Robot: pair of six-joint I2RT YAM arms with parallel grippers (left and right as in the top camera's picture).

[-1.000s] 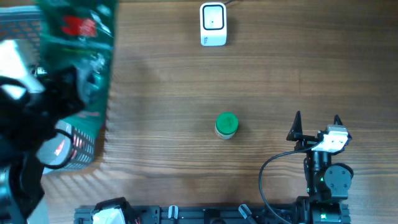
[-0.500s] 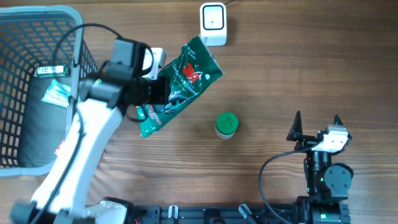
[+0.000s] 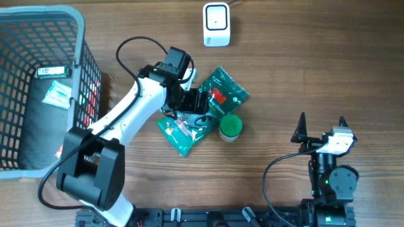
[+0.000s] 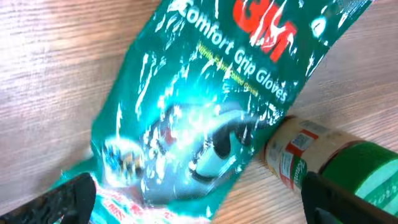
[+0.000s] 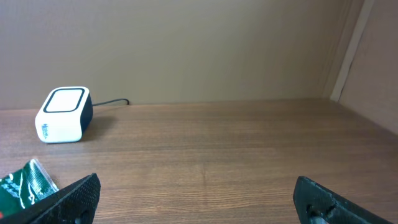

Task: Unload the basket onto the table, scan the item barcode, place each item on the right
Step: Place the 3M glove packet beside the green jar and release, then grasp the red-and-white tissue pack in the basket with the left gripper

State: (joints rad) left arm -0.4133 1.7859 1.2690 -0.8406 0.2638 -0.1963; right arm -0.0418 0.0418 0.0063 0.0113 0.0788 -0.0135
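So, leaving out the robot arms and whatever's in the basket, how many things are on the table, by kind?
Glove packet: 1
Green-lidded jar: 1
White scanner box: 1
Basket: 1
Total: 4

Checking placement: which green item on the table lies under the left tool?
The flat 3M glove packet, beneath the left tool; the green-lidded jar stands beside its edge.
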